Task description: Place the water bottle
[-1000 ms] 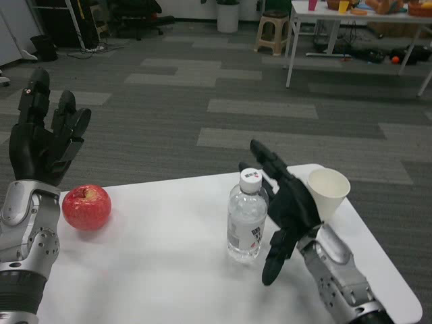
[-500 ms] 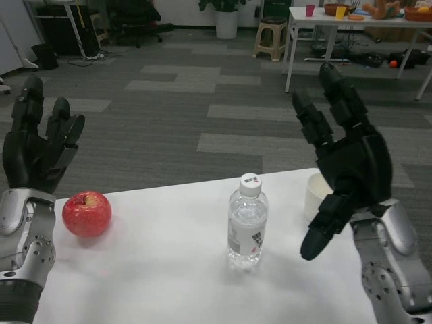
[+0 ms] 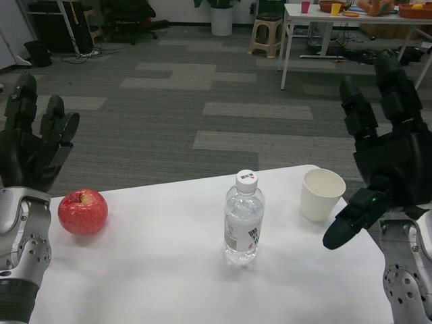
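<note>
The bottle (image 3: 244, 217) stands upright at the centre of the white tabletop (image 3: 155, 277), free of both hands. The right hand (image 3: 386, 158) is raised at the right edge of the frame, released, fingers spread. The left hand (image 3: 32, 143) is raised at the left edge, likewise released. An apple (image 3: 82, 211) lies lower left; a paper cup (image 3: 322, 194) stands right of the bottle, apart from it.

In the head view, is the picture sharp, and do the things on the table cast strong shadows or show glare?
Head view: the water bottle, apple and paper cup look sharp; only faint, soft shadows lie under them on the white table, so the light seems even; the apple carries a small highlight; the raised right hand is slightly soft at its fingertips; the far room is less crisp.
</note>
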`<state>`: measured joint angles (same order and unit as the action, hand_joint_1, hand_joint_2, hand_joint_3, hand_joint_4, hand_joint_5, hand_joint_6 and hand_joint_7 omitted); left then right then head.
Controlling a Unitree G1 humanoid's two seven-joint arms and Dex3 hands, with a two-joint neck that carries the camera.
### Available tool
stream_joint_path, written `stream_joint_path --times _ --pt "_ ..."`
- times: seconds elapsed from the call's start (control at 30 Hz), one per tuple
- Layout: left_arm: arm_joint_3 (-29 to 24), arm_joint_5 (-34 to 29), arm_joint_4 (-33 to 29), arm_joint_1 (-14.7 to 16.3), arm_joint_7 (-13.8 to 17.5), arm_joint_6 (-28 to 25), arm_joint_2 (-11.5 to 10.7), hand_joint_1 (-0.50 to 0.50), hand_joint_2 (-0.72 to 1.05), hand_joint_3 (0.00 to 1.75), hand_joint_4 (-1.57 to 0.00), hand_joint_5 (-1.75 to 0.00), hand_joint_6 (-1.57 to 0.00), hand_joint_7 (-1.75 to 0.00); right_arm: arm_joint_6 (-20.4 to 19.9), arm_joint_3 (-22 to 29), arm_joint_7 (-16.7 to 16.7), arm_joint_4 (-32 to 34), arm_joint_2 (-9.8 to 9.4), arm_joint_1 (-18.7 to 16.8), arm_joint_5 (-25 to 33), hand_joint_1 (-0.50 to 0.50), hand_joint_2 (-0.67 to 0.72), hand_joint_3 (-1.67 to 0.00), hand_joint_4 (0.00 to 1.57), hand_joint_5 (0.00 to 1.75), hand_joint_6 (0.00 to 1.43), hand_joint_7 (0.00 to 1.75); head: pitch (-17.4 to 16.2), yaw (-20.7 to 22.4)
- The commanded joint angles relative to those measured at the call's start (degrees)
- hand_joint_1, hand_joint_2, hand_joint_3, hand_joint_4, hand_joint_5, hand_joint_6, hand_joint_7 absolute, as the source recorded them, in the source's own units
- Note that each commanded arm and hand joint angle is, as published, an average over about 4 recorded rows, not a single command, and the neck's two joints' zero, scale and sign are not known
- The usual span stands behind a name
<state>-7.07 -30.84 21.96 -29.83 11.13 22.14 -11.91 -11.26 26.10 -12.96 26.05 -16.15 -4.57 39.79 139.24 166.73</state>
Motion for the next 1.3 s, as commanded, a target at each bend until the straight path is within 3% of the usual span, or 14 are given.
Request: stream_joint_path --times 0.03,1.03,1.17,1.3 --pt "0.02 -0.19 -0.25 0.12 0.14 0.28 -0.59 -0.5 1.05 0.04 0.0 0.0 0.0 0.0 -0.28 0.31 0.04 -0.05 0.31 -0.17 0.12 -0.4 0.53 0.0 0.0 0.0 0.0 0.0 0.03 -0.01" --pt "2.88 -0.19 0.1 -0.63 1.2 0.28 -0.66 -0.5 1.05 0.09 0.0 0.0 0.0 0.0 2.25 -2.7 0.04 -0.93 -0.19 2.07 -1.75 -0.4 0.49 0.0 0.0 0.0 0.0 0.0 0.74 -0.07" --pt "2.86 -0.19 0.1 -0.89 1.31 0.28 -0.66 -0.5 1.05 0.02 0.0 0.0 0.0 0.0 2.34 -2.98 0.04 -1.0 -0.17 2.4 -1.88 -0.4 0.47 0.0 0.0 0.0 0.0 0.0 0.85 0.08" --pt "2.86 -0.19 0.14 -0.93 1.35 0.28 -0.66 -0.5 1.05 0.09 0.0 0.0 0.0 0.0 2.38 -3.29 0.04 -0.95 -0.06 2.55 -2.17 -0.38 0.47 0.0 0.0 0.0 0.0 0.0 0.67 -0.1"
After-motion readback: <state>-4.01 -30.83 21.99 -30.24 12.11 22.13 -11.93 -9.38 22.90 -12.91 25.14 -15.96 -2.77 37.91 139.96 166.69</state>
